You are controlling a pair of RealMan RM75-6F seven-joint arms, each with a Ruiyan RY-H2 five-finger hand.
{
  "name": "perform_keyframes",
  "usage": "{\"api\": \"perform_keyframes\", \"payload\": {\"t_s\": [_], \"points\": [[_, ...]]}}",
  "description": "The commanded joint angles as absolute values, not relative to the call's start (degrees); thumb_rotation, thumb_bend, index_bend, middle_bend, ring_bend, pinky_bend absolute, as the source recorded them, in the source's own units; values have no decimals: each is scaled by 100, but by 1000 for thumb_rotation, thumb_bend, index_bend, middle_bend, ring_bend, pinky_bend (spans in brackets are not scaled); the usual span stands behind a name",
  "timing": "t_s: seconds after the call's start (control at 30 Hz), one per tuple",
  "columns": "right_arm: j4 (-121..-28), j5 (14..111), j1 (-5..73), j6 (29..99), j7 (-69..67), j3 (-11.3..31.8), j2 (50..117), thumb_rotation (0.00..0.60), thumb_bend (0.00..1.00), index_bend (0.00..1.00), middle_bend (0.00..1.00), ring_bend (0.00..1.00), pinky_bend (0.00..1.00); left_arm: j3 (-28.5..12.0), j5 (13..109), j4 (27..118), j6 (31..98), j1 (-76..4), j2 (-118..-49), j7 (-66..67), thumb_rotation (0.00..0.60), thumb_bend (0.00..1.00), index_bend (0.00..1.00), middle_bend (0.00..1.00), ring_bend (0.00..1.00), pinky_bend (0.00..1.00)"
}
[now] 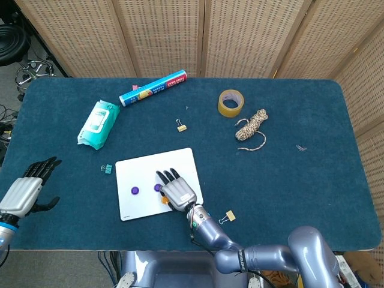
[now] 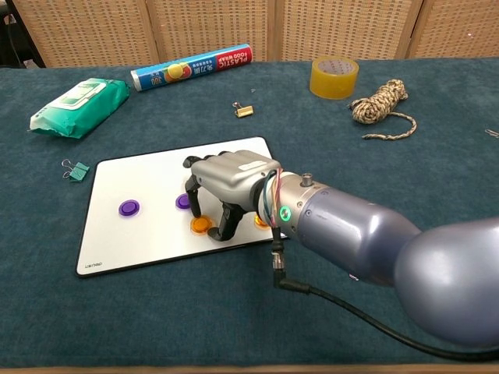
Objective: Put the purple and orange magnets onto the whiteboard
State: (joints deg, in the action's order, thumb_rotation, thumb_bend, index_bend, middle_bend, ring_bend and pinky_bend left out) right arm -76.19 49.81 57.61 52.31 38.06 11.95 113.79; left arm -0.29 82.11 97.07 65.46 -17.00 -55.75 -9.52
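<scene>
The blue table [image 2: 437, 156] is carrying everything, with the whiteboard [image 2: 148, 187] lying flat near its front edge. The right hand [image 2: 230, 181] is hovering palm-down over the board's right half, fingers curled downward with tips at or near the surface, pinching an orange magnet between thumb and finger. This orange magnet [image 2: 201, 225] is down at the board, held at the fingertips; a second orange magnet [image 2: 260, 221] is peeking out beneath the wrist side, mostly hidden. One purple magnet [image 2: 184, 202] is lying just left of the fingers, partly covered; the other purple magnet [image 2: 129, 208] is lying well apart to the left, also on the board. The left hand [image 1: 25, 191] is resting off at the table's left edge, fingers spread, holding nothing.
</scene>
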Motion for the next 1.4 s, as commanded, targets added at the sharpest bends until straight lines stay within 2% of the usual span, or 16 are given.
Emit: {"api": "perform_keyframes", "payload": {"t_s": [0.03, 0.37, 0.47, 0.8, 1.07, 1.23, 1.3, 1.4], "points": [[-7609, 4966, 5753, 5221, 3813, 1184, 11385, 600, 389, 557, 0, 0, 0, -30, 8214, 9705, 6555, -1697, -5575, -952, 600, 308, 35, 0, 0, 0], [-7773, 5046, 5720, 5193, 3750, 1184, 11249, 600, 389, 340, 0, 0, 0, -23, 8223, 9691, 6546, -1701, -5583, -957, 600, 308, 36, 0, 0, 0], [-7839, 5041, 5709, 5195, 3759, 1170, 11218, 600, 389, 317, 0, 0, 0, -21, 8224, 9697, 6546, -1701, -5583, -946, 600, 308, 36, 0, 0, 0], [-8333, 5206, 5659, 5412, 3736, 1272, 10931, 600, 389, 328, 0, 0, 0, -30, 8203, 9691, 6532, -1709, -5583, -955, 600, 308, 36, 0, 0, 0], [-9008, 5677, 5392, 5774, 3643, 1217, 10051, 600, 390, 308, 0, 0, 0, -30, 8211, 9692, 6580, -1688, -5593, -927, 600, 309, 36, 0, 0, 0], [-9266, 6415, 4773, 6249, 3071, 845, 9000, 600, 389, 223, 0, 0, 0, -40, 8228, 9681, 6707, -1643, -5662, -795, 600, 309, 35, 0, 0, 0], [-9295, 6665, 4512, 6484, 2833, 697, 8676, 600, 348, 160, 0, 0, 0, -52, 8235, 9665, 6780, -1620, -5709, -720, 600, 309, 35, 0, 0, 0], [-9320, 6935, 3956, 7014, 2527, 418, 8120, 600, 109, 43, 0, 0, 0, -67, 8265, 9640, 6939, -1562, -5801, -615, 600, 308, 34, 0, 0, 0]]}}
